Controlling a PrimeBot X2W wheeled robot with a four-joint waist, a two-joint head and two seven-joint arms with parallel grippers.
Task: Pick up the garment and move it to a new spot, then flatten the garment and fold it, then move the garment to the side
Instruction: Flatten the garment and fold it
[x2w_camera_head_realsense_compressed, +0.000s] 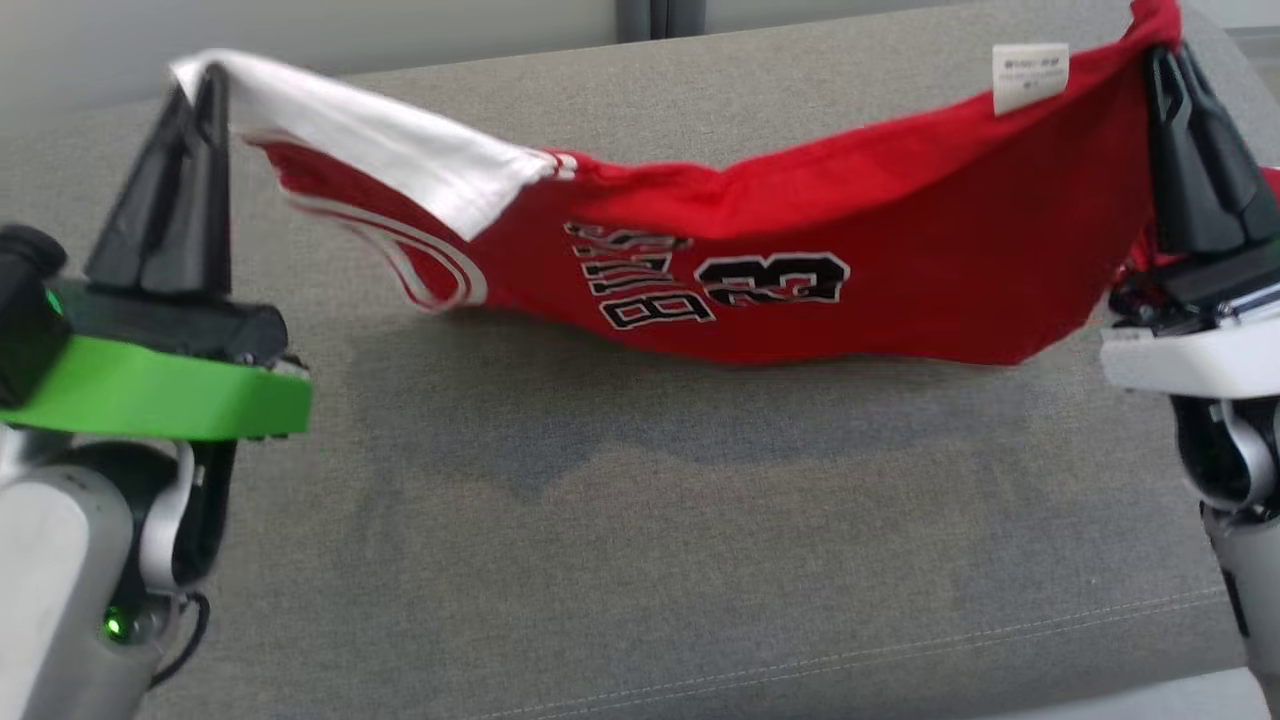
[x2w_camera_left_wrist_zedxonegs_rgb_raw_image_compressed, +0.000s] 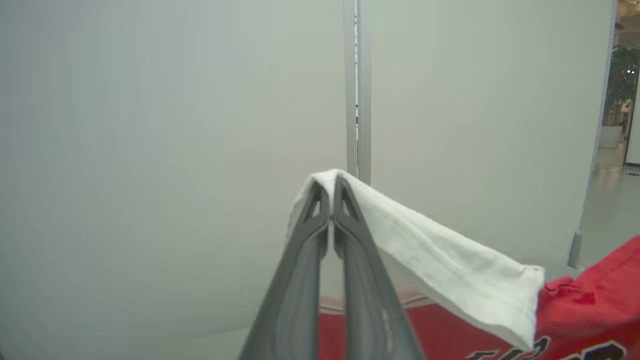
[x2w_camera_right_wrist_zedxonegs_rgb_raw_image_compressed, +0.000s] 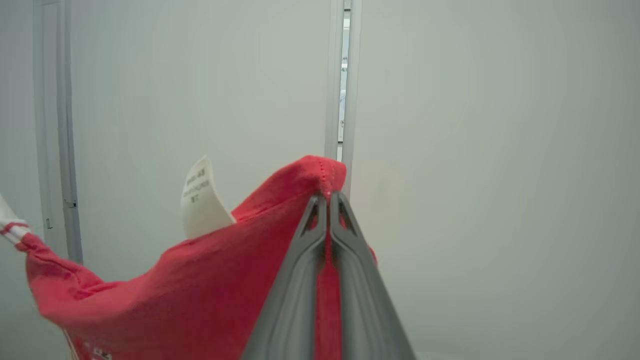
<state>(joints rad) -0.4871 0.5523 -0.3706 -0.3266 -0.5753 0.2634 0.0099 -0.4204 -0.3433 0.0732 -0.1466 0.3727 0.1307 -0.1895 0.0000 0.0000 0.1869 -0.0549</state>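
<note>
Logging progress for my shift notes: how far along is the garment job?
Picked up: the red Bulls jersey hangs stretched between the left gripper, shut on its white edge, and the right gripper, shut on a red corner. Flattening, folding and moving aside remain.

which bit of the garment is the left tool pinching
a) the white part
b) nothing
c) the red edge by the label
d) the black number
a: the left tool is shut on the white part of the garment; the right tool grips it near the label.

Office-like room, pale partition panels (x2w_camera_left_wrist_zedxonegs_rgb_raw_image_compressed: 175, 150), grey couch (x2w_camera_head_realsense_compressed: 640, 540)
</note>
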